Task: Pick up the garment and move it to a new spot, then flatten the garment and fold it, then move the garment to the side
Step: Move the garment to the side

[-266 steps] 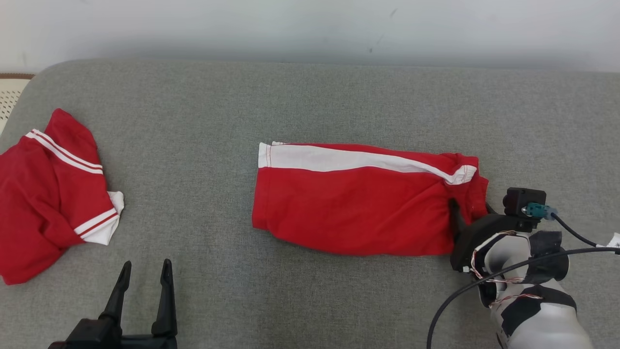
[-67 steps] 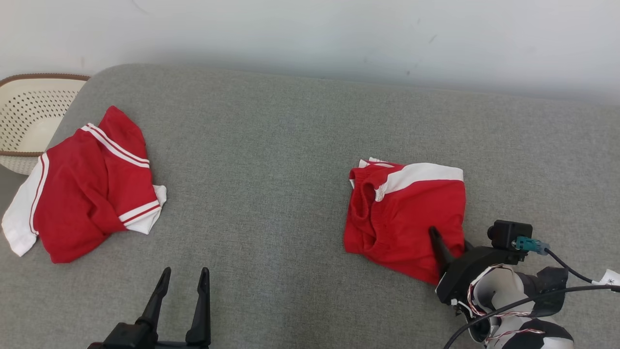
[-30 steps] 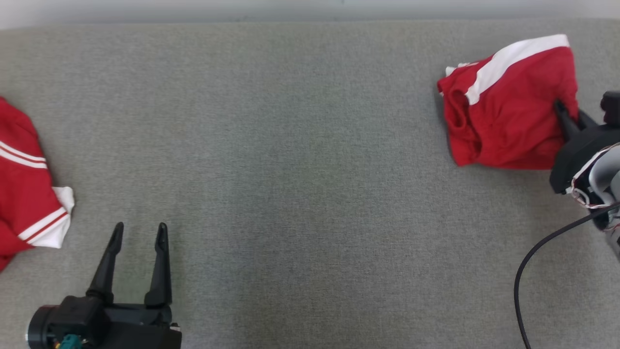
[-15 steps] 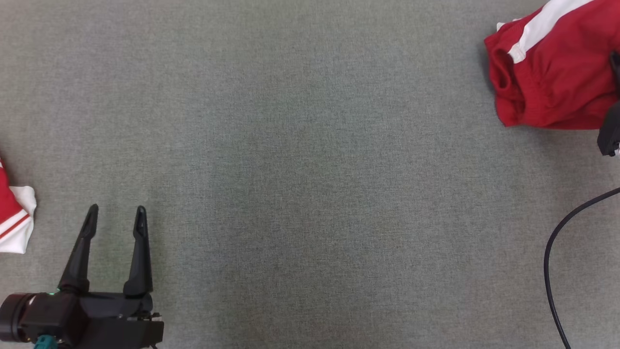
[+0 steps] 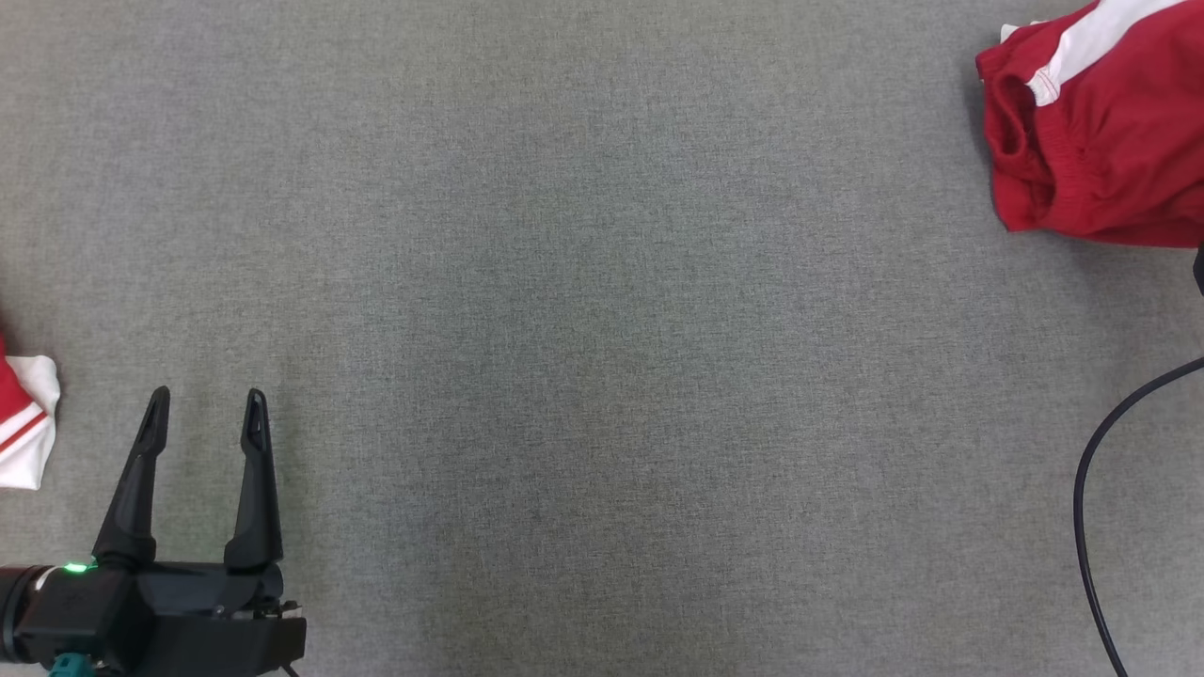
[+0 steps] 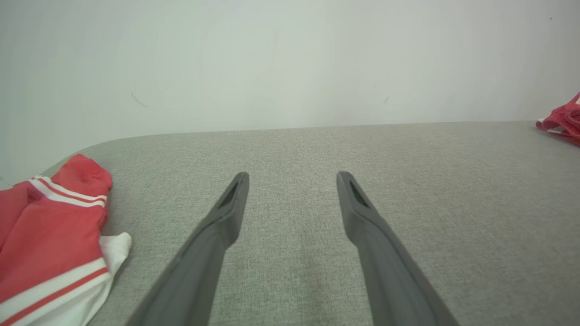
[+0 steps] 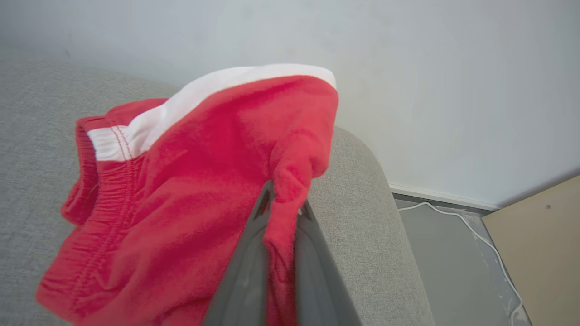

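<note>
Folded red fabric garment with a broad white stripe (image 5: 1101,141) sits in the upper right corner of the head view, cut off by the top and right edges. Its gathered elastic waistband faces frame left and the stripe runs along its upper part. It lies over the grey woven upholstered surface (image 5: 602,338); can't tell whether it rests fully on it or is partly raised.

In the right wrist view the right gripper (image 7: 284,206) comes up from bottom centre. Its two dark fingers are pressed together with a bunched fold of the red garment pinched between them. The fold stands up above the fingertips. The rest of the garment spreads to frame left, close to the rounded corner of the grey surface.

Left gripper (image 5: 206,400) is at the lower left of the head view, fingers pointing up the frame. They are spread wide with nothing between them, just above the grey surface.

A second crumpled red garment with white and red trim (image 6: 50,235) lies at the left edge of the left wrist view, beside the left gripper and not touching it.

A thin black cable (image 5: 1091,489) curves down the right edge of the head view. A pale plain wall (image 6: 290,59) stands behind the surface. A thin white cable (image 7: 457,217) runs on the grey floor at the lower right of the right wrist view.
</note>
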